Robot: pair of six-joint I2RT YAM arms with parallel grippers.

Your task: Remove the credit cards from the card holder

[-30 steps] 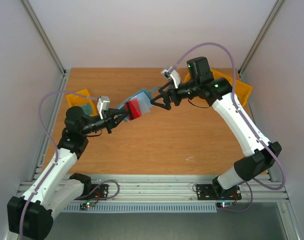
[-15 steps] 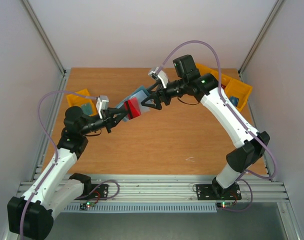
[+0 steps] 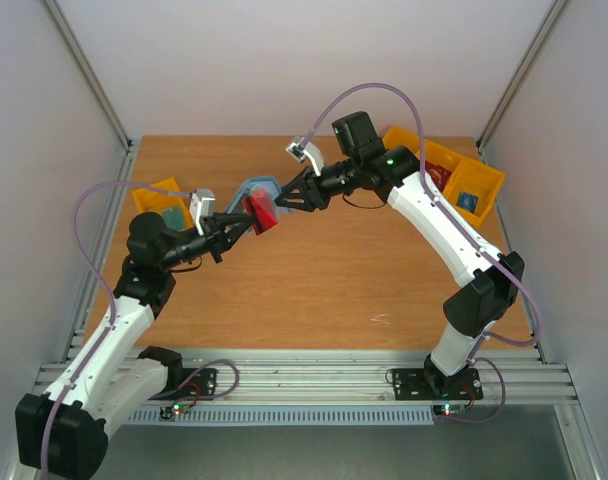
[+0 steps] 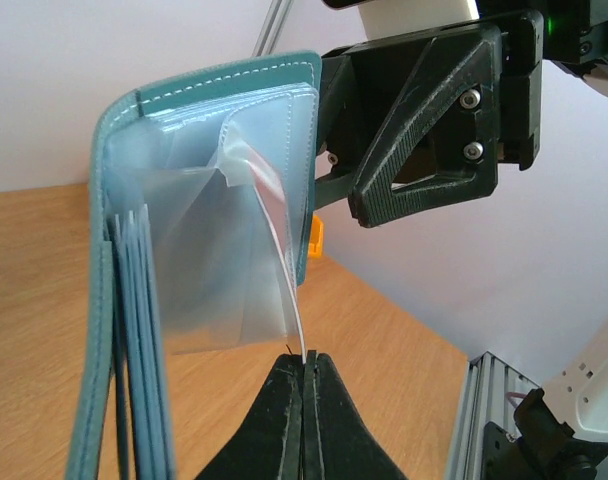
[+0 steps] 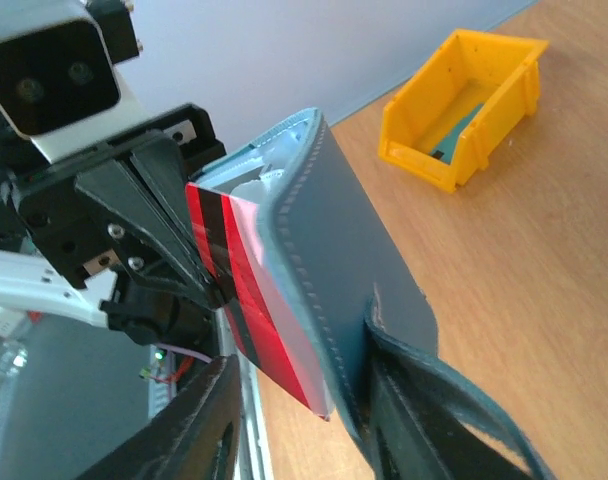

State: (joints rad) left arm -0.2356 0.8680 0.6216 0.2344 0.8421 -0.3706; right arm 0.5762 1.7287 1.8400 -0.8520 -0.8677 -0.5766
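The card holder (image 3: pixel 257 187), a teal folding wallet, hangs open in the air between both arms. A red credit card (image 3: pixel 260 213) with a black stripe sticks out of it. My left gripper (image 3: pixel 246 222) is shut on that card's edge; in the left wrist view the card (image 4: pixel 290 268) runs edge-on into the closed tips of the left gripper (image 4: pixel 306 358). My right gripper (image 5: pixel 299 350) straddles the holder's dark cover (image 5: pixel 359 260) and the red card (image 5: pixel 246 300). One finger (image 5: pixel 409 420) lies against the cover. A gap shows between the other finger (image 5: pixel 199 430) and the card.
A yellow bin (image 3: pixel 481 176) with red, black and blue items stands at the back right. A second yellow bin (image 3: pixel 156 187) sits at the back left, and shows in the right wrist view as a bin (image 5: pixel 464 100). Metal rails run along the table's left and near edges.
My right arm has swung left to the holder and its jaws have narrowed round the cover. The holder has tipped more on edge. My left gripper has kept its hold.
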